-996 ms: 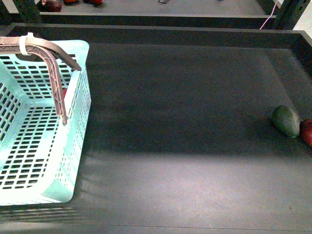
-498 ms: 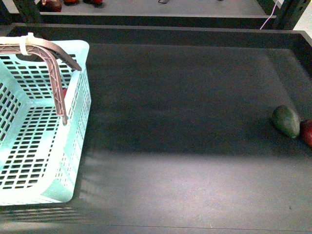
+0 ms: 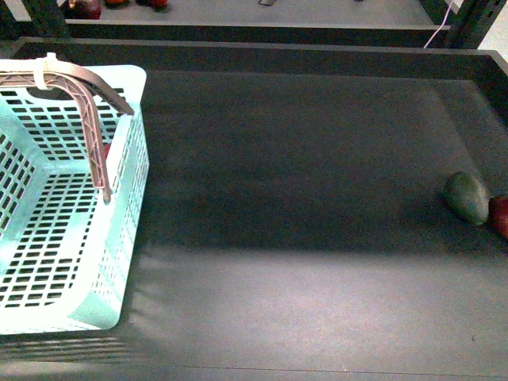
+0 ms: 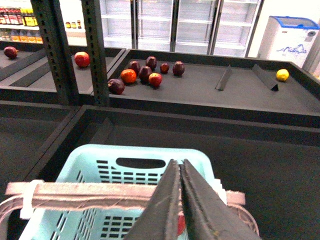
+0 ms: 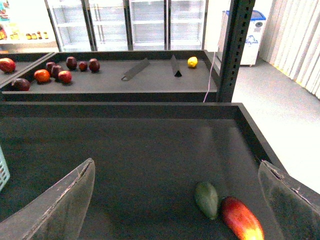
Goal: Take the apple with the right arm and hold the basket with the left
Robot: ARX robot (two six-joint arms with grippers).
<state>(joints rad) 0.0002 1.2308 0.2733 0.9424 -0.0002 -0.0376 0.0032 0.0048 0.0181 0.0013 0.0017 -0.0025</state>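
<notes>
The right end effector (image 5: 175, 200) is spread wide above the tabletop (image 3: 302, 198), with the apple (image 5: 241, 219) low between its fingers toward 5 o'clock, touching a green fruit (image 5: 207, 199). The left end effector (image 4: 179, 200) is pinched closed over the basket (image 4: 100, 170) handles (image 4: 90, 192), with no clear grip visible.

Dull green oval fruit (image 3: 466, 197) near the dark tray's (image 3: 302, 182) right edge, cluster of dark red fruits (image 5: 55, 71) on the far shelf, yellow fruit (image 5: 192, 62) further along, glass-door fridges (image 4: 180, 20) behind.
</notes>
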